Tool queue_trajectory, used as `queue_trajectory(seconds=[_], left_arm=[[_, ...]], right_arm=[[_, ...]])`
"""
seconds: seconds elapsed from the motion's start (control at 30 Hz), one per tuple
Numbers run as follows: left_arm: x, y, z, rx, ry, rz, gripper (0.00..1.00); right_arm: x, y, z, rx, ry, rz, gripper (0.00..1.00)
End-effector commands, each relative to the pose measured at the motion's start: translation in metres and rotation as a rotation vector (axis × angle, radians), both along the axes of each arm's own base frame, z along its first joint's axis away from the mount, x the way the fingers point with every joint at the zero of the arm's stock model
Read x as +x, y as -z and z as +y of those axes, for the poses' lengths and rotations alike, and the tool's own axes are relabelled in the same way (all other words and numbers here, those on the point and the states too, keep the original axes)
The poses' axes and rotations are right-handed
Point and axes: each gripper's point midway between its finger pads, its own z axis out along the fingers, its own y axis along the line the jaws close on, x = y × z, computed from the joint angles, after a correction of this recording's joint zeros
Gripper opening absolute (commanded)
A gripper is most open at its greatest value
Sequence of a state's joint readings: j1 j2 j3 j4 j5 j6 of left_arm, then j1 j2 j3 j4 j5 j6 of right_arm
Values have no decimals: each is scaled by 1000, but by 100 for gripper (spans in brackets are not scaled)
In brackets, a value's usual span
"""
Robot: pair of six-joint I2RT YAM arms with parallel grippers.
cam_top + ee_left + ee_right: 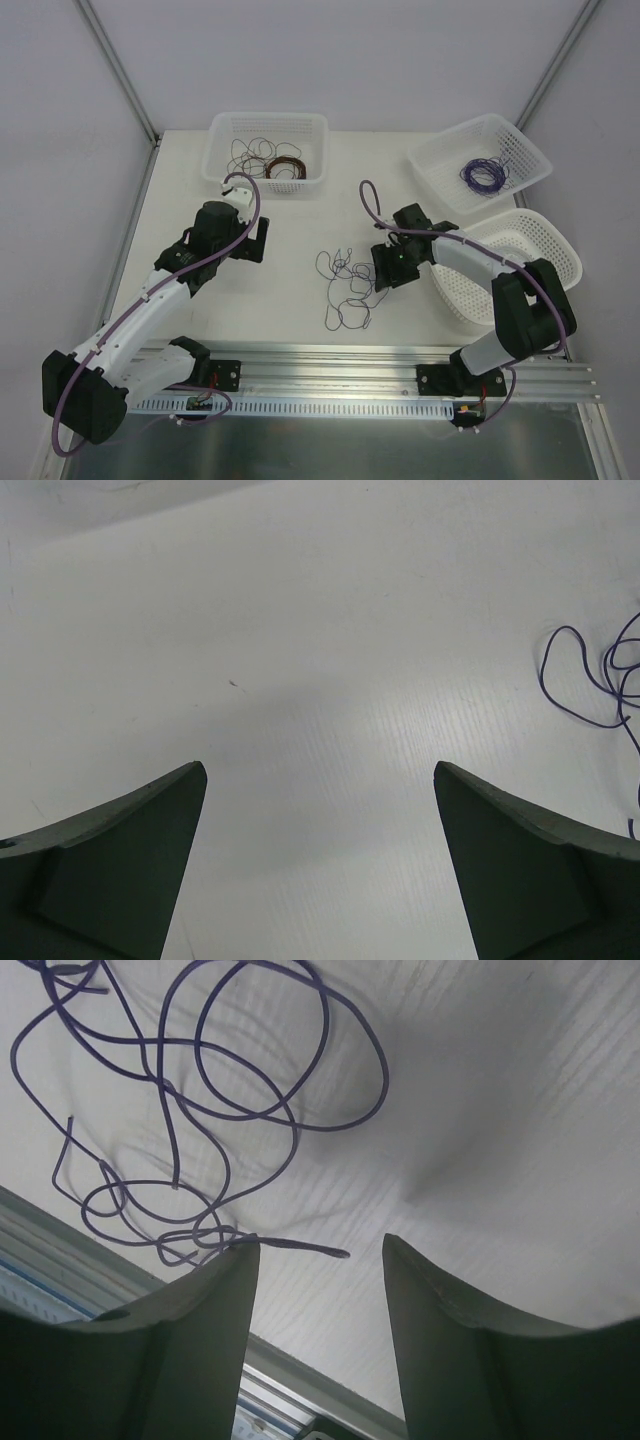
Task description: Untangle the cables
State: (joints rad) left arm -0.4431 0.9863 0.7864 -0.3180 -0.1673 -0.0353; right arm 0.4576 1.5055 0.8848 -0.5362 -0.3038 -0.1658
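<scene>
The left gripper (pixel 320 768) hangs well above the table (pixel 300 620) with its jaws spread wide, holding nothing. The cables (pixel 349 283) lie to its right, a loose purple and dark tangle flat on the table. Only an outer loop or two shows at the right edge of its wrist view. The right gripper (pixel 320 1243) sits low at the tangle's right side, jaws roughly half apart and clamped on nothing. Most loops lie ahead of it, toward the finger (pixel 190 1340) on the left of its wrist view. One free wire end reaches past that fingertip into the gap between the jaws; whether it touches the finger cannot be told.
</scene>
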Motion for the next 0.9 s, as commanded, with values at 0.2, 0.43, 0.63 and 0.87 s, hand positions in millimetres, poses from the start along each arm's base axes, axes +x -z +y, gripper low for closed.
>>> queue_trajectory(seconds=[0.2, 0.43, 0.63, 0.87], left_arm=[[4, -3, 2, 9, 3, -23, 99], [4, -5, 1, 6, 6, -25, 99], [5, -5, 1, 8, 4, -26, 99], [5, -6, 1, 5, 4, -29, 99]], right_arm=[[3, 7, 17, 48, -50, -13, 25], [14, -55, 27, 61, -86, -159, 1], [10, -143, 47, 110, -173, -322, 1], [-2, -256, 73, 264, -255, -536, 1]])
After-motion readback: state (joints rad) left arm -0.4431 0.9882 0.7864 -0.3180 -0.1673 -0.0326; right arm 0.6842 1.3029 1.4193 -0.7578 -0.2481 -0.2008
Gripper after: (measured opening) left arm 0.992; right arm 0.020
